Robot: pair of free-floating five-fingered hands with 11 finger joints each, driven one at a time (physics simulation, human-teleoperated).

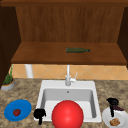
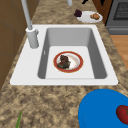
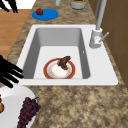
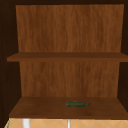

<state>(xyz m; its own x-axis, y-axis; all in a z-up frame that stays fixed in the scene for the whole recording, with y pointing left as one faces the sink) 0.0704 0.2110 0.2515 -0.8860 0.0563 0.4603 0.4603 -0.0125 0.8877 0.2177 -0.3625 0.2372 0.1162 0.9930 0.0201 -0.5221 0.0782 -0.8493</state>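
The right hand (image 1: 113,102) hovers over the white plate (image 1: 107,118) at the near right of the desk (image 1: 25,91), fingers (image 3: 12,72) spread apart above the grapes (image 3: 27,110); the left hand (image 1: 39,114) hangs beside the blue plate (image 1: 23,106), fingers relaxed, holding nothing.

Granite counter (image 1: 27,91) w/ blue plate (image 1: 23,107), white plate (image 1: 107,118), plant pot (image 1: 7,86); shelf (image 1: 45,53) w/ bottle (image 1: 77,50).

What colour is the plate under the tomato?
The round plate under the red tomato is blue, best seen in the front view.
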